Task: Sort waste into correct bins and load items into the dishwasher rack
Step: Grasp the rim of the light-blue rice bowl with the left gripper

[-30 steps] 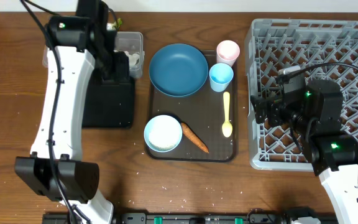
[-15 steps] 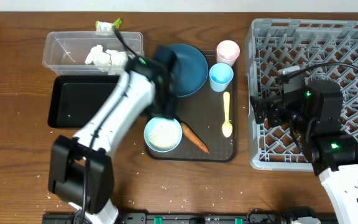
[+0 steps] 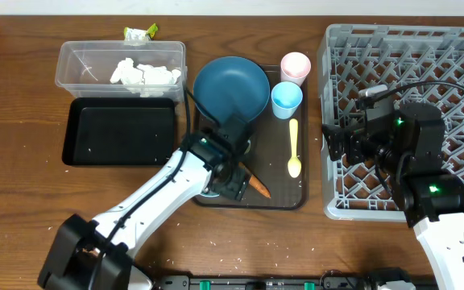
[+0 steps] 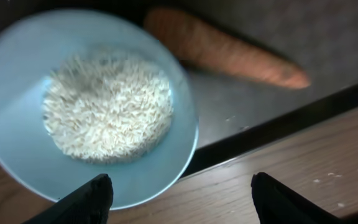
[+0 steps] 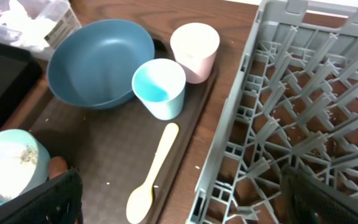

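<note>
My left gripper (image 4: pixel 182 200) is open and hangs just above the pale bowl (image 4: pixel 89 106), which has white rice (image 4: pixel 107 106) in its bottom. One of its fingers (image 4: pixel 89 199) is over the bowl's near rim. The orange carrot (image 4: pixel 229 53) lies right beside the bowl. In the overhead view the left arm hides most of the bowl, while the carrot (image 3: pixel 258 187) pokes out. My right gripper (image 5: pixel 185 202) is open and empty over the left edge of the dishwasher rack (image 3: pixel 409 121). The blue plate (image 3: pixel 232 89), pink cup (image 3: pixel 296 67), light blue cup (image 3: pixel 287 99) and yellow spoon (image 3: pixel 294 149) sit on the brown serving tray (image 3: pixel 252 137).
The clear tub (image 3: pixel 79 68) at the back left holds crumpled tissues (image 3: pixel 143 74). The black tray (image 3: pixel 119 131) lies just in front of it. A green-yellow wrapper (image 3: pixel 139 33) sits behind the tub. Rice grains dot the table's front.
The left arm swung from the clear tub at the back left down to the bowl on the serving tray, and its jaws opened wider. The right arm stayed still.
</note>
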Available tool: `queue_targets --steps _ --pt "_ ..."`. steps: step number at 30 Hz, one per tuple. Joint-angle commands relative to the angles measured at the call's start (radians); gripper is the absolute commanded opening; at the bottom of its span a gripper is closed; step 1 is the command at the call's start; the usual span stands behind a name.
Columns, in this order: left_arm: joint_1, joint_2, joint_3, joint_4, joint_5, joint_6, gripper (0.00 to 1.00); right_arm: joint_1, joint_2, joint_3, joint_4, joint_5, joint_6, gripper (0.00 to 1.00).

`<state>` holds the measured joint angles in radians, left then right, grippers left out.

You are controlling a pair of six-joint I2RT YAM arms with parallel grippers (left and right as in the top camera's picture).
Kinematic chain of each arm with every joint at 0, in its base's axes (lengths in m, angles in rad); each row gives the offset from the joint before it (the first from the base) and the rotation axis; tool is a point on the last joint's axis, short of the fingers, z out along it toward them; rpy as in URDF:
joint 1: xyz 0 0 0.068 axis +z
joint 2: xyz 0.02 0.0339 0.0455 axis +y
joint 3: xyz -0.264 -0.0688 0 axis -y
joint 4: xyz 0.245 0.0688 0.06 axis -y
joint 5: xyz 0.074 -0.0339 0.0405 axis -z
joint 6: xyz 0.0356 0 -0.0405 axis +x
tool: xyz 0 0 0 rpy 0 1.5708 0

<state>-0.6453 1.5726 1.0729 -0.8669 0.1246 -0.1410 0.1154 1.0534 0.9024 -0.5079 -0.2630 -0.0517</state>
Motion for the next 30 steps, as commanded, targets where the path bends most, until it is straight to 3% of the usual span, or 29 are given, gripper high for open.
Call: queue_targets --steps 1,7,12,18,23,30 --pt "0.000 0.023 -0.034 0.019 -0.005 0.044 0.74 0.010 -0.002 0.019 0.003 -0.033 0.013 0.99" --pt "-0.002 0.056 -0.044 0.035 -0.001 0.044 0.71 0.010 -0.002 0.019 0.002 -0.033 0.013 0.99" --pt "-0.003 0.104 -0.056 0.039 0.000 0.043 0.61 0.010 -0.002 0.019 0.000 -0.033 0.013 0.99" --pt "-0.002 0.153 -0.057 0.042 0.007 0.043 0.59 0.010 -0.002 0.019 -0.001 -0.033 0.013 0.99" --pt "-0.002 0.154 -0.057 0.047 0.006 0.043 0.41 0.010 -0.002 0.019 -0.001 -0.033 0.013 0.99" --pt "-0.002 0.154 -0.056 0.063 0.006 0.042 0.28 0.010 -0.002 0.019 0.001 -0.032 0.013 0.99"
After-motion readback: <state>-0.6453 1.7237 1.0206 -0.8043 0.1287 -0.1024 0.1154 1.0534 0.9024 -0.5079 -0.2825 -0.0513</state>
